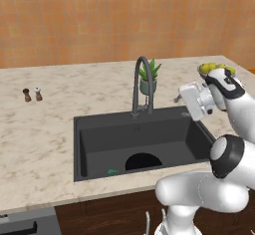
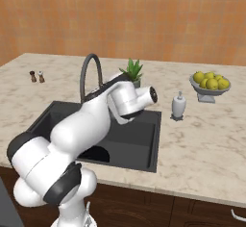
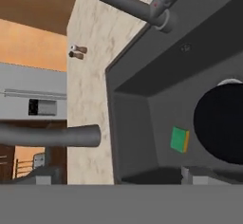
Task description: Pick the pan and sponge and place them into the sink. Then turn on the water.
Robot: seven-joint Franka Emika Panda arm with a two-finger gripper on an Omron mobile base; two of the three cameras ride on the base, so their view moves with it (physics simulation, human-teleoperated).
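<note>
White Franka arm w/ dark joints rises from base in front of the counter, elbow bent up over the front edge, forearm reaching over the right part of the large dark grey rectangular sink (image 1: 89, 152). The wrist is turned sideways, so the hand cam looks across the basin toward the left counter. In the left base view the white hand sits at the sink's right rim, near the fruit bowl; fingers are hidden there. Two-finger gripper (image 3: 111, 178) shows its small pale grey tips at the bottom of the hand view, spread wide apart, nothing between them.

Round plain black pan (image 1: 143, 161) lies flat on the basin floor, toward the front centre. In the hand view it partly covers the round metal drain (image 3: 231, 81), seen as a pale sliver at its edge. Small flat green sponge w/ yellowish lower layer (image 3: 180, 139) also lies on the basin floor, just left of the pan, apart from it.

Tall dark arched gooseneck tap (image 1: 141, 82) stands behind the basin, spout curving over it; no water visible. Behind it is a small potted green plant (image 1: 149, 77). Grey bowl of yellow lemons (image 2: 209, 84) and white soap dispenser (image 2: 178, 105) sit on the right counter; two small salt/pepper shakers (image 1: 32, 95) sit far left.
</note>
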